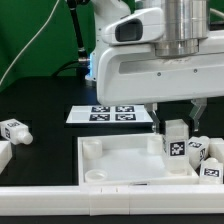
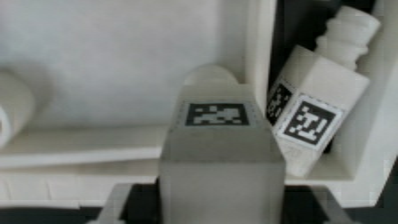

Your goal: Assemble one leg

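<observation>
My gripper (image 1: 176, 126) is shut on a leg (image 1: 176, 143), a chunky white post with a black-and-white tag on its side. It holds the leg upright over the corner of the large white square panel (image 1: 120, 162) on the exterior view's right. In the wrist view the held leg (image 2: 221, 140) fills the middle between my gripper's (image 2: 217, 196) dark fingers, with the panel (image 2: 89, 110) behind it. Its lower end is hidden, so I cannot tell whether it touches the panel.
Two more legs (image 1: 198, 150) (image 1: 212, 171) lie just off the panel on the exterior view's right; one shows tilted in the wrist view (image 2: 317, 100). Another leg (image 1: 13, 130) lies at the left. The marker board (image 1: 113, 115) lies behind the panel. A long white bar (image 1: 100, 205) runs along the front.
</observation>
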{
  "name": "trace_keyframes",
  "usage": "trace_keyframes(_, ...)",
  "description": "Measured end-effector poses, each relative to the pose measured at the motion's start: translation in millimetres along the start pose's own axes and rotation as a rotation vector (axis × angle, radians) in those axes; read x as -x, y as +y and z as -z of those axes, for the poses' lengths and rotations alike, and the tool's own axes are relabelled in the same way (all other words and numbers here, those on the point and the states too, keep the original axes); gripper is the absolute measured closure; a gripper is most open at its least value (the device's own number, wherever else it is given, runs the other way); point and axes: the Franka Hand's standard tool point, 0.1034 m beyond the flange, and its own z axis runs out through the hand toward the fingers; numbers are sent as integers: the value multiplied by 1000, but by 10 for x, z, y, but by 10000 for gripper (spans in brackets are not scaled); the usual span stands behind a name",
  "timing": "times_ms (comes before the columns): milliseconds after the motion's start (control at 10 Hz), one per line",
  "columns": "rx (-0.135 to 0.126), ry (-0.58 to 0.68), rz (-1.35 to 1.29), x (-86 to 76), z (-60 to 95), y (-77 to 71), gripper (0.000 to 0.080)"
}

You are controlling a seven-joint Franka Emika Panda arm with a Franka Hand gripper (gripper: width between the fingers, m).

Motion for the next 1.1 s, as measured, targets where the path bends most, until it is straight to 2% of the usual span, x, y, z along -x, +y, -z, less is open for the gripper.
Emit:
trace_keyframes(300,0,9,-317,18,-11,-36,518)
trace_keyframes(800,-6,12,-847,37,-23,-212,518)
trace_keyframes(1000,-6,12,-916,31,-23,-222,518)
trace_keyframes(1100,-6,12,-915,33,-26,-228,384)
